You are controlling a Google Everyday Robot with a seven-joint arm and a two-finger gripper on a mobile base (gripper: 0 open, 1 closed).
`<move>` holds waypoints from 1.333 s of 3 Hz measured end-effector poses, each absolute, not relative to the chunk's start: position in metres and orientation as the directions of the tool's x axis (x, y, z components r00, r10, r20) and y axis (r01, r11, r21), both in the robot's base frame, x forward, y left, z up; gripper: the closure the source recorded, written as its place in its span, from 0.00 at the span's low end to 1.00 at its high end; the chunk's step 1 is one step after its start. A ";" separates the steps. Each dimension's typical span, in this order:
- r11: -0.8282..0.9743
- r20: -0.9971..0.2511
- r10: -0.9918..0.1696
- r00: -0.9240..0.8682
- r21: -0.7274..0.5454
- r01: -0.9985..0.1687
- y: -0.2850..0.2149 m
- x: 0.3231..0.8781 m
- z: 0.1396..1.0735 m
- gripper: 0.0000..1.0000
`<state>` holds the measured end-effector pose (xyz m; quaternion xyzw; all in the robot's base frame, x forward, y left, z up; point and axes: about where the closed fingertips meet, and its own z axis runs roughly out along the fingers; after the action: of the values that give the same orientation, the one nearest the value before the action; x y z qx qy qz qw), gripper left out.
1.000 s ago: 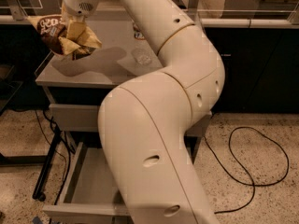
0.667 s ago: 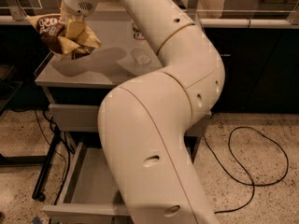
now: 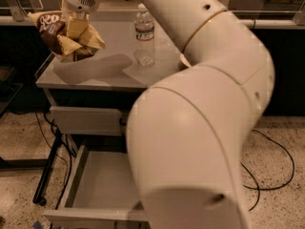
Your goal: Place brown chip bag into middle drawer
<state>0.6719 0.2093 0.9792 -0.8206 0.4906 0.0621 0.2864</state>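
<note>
Brown-and-yellow crinkly chip bag [image 3: 50, 26] stays pinched in the white two-finger gripper [image 3: 78, 32] above the grey tabletop [image 3: 114, 38], seemingly nudged slightly rightward.

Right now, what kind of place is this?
Probably an office or lab: grey cabinet with the middle drawer open, water bottle on top, cables on the floor. The gripper holds the brown chip bag above the cabinet.

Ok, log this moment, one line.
gripper over cabinet top left end, jaws shut on brown chip bag | middle drawer open | bag not inside
</note>
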 end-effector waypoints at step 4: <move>-0.281 -0.395 -0.820 0.414 -0.351 -0.893 0.176 0.583 0.961 1.00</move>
<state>0.5827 0.1757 0.9607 -0.7975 0.5371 0.0686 0.2661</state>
